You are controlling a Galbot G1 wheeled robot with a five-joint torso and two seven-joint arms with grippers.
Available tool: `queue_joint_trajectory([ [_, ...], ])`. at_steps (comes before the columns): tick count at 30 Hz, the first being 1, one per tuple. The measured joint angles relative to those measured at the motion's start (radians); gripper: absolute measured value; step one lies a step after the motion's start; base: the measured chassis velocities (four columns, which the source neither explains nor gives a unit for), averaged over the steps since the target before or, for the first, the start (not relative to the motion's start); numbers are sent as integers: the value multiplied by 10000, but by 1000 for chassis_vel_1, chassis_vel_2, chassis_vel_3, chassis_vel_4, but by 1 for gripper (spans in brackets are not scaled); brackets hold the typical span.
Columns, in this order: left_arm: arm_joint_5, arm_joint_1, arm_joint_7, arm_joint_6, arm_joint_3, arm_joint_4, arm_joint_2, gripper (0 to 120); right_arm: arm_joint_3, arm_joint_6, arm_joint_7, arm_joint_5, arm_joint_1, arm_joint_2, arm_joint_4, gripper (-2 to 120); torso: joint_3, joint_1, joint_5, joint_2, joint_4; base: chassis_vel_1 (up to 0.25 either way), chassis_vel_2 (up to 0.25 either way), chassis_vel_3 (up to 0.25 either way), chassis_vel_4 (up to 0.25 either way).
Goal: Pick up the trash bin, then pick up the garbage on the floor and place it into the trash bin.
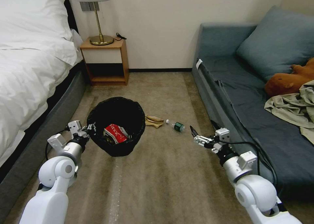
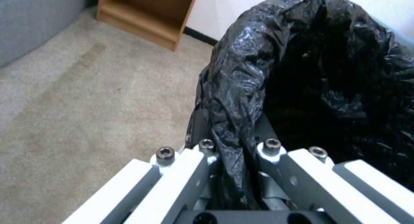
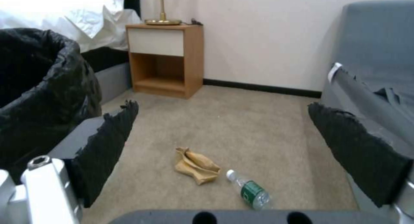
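**Bin held up on the left, bottle and paper bag on the carpet**

So the left gripper is clamped onto the near-left rim of the trash bin, black liner pinched between its fingers, holding it tilted toward the robot. A red snack wrapper sits inside. The right gripper hangs spread wide with nothing in it, near the sofa edge. Just right of the bin, the crumpled paper bag and the clear bottle lie close together on the floor.

Head camera high over floor; wrist cameras low, forward-facing, sharing trash bin and nightstand.
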Motion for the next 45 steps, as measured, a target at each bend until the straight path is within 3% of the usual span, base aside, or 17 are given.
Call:
queue_joint_trajectory([
  [12, -10, -168, -2, -17, 55, 172, -61, 4, 174, -147, -122, 17, 72, -341, 76, 100, 1, 0, 2, -1, -2, 0, 0, 0, 0],
  [45, -23, -160, 6, -76, 37, 247, -64, 4, 212, -120, -343, -60, -105, -146, -94, 100, 1, 0, 1, -1, -2, -14, 22, 20, -16],
])
